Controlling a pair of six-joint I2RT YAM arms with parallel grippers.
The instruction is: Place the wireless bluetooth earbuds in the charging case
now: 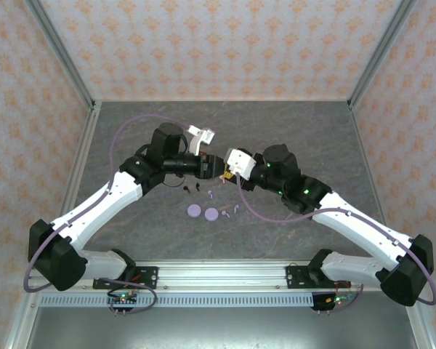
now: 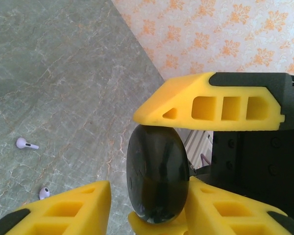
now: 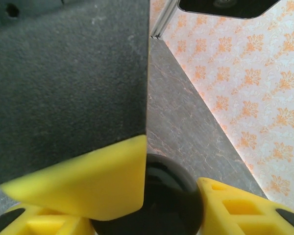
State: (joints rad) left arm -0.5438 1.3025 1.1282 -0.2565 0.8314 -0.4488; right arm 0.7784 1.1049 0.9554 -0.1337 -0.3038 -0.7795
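A glossy black round charging case (image 2: 157,176) is held on edge above the table where the two arms meet. My right gripper (image 3: 152,205) is shut on it; in the left wrist view one of its fingers (image 2: 206,107) presses the case's top and the other its bottom. My left gripper (image 2: 149,196) straddles the same case, open: one finger touches it and a gap remains at the other. On the table below lie loose earbuds, lavender ones (image 2: 25,144) (image 2: 44,192) and black ones (image 1: 187,190).
Two lavender round cases (image 1: 195,211) (image 1: 211,214) lie side by side on the grey table (image 1: 131,131), with more lavender earbuds (image 1: 236,209) beside them. Patterned walls close in the back and both sides. A purple cable (image 1: 123,134) loops off the left arm.
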